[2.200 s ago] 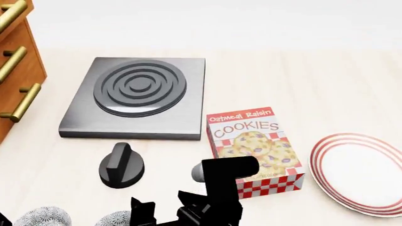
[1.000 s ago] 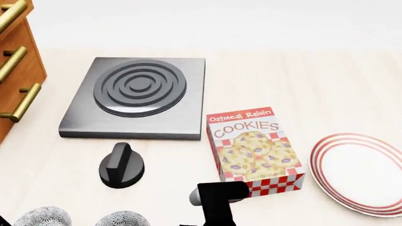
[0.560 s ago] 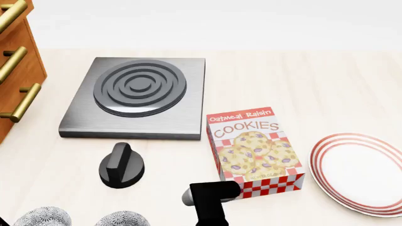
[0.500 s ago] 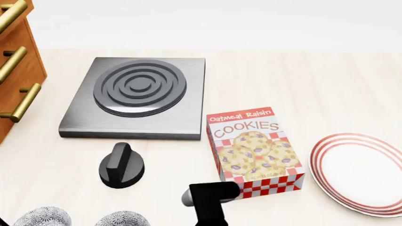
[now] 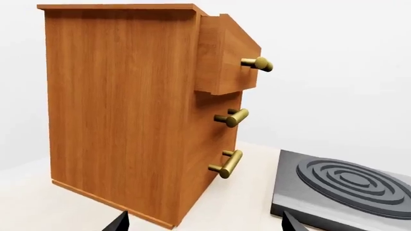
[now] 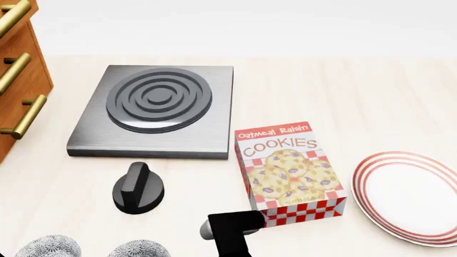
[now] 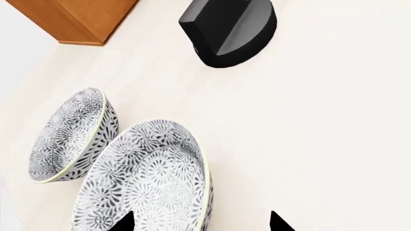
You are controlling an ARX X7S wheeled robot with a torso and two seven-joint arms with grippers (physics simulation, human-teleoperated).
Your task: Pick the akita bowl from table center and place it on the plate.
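Two speckled grey-black bowls sit side by side at the table's near edge. The akita bowl (image 6: 140,249) (image 7: 144,185) is the one nearer the table's middle, and its twin (image 6: 47,247) (image 7: 70,134) stands to its left. My right gripper (image 7: 202,225) is open just above the akita bowl, with the bowl's rim between the two fingertips. In the head view only a black part of the right arm (image 6: 230,234) shows. The red-ringed white plate (image 6: 414,195) lies empty at the far right. My left gripper (image 5: 204,225) is open and holds nothing.
A cookie box (image 6: 291,170) lies between the bowls and the plate. A black knob (image 6: 138,188) (image 7: 228,29) stands beyond the bowls, in front of the dark burner slab (image 6: 153,110) (image 5: 343,190). A wooden drawer cabinet (image 6: 18,69) (image 5: 141,110) stands at the left.
The right arm has drawn back and to the left, toward the bowls at the near edge; less of it shows in the head view. Nothing on the table has moved.
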